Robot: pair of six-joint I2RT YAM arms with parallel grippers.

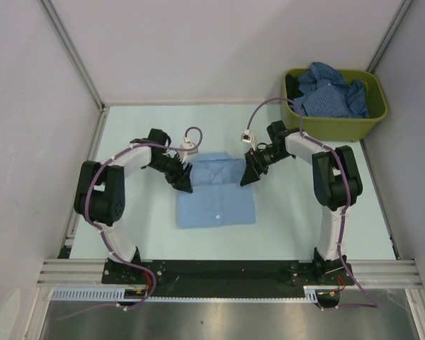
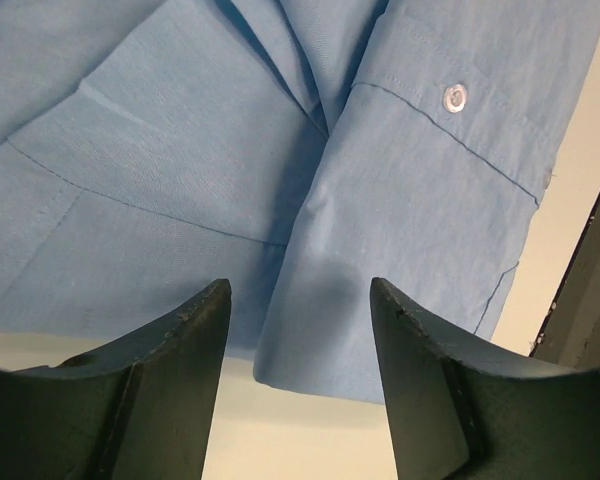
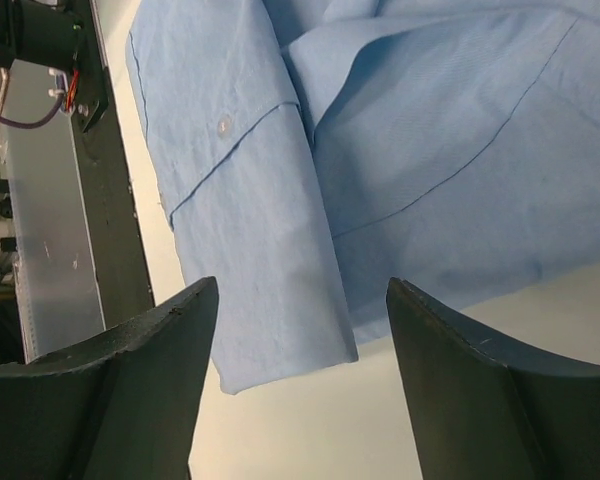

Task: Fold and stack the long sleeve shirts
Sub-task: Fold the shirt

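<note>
A plain light blue long sleeve shirt (image 1: pixel 216 198) lies folded into a rectangle at the middle of the table, collar toward the far side. My left gripper (image 1: pixel 185 185) hovers at its upper left corner, open, with nothing between the fingers. In the left wrist view the folded cloth (image 2: pixel 180 180) and the shirt's buttoned front (image 2: pixel 450 150) lie just beyond the open gripper (image 2: pixel 300 300). My right gripper (image 1: pixel 248 177) sits at the shirt's upper right corner, also open and empty. The right wrist view shows the shirt's buttoned front lying flat past the open gripper (image 3: pixel 302 300). Darker blue shirts (image 1: pixel 333 92) are heaped in the bin.
An olive-green plastic bin (image 1: pixel 336 124) stands at the far right corner of the pale table (image 1: pixel 290 227). White walls close in the back and both sides. A black rail (image 1: pixel 219 273) runs along the near edge by the arm bases.
</note>
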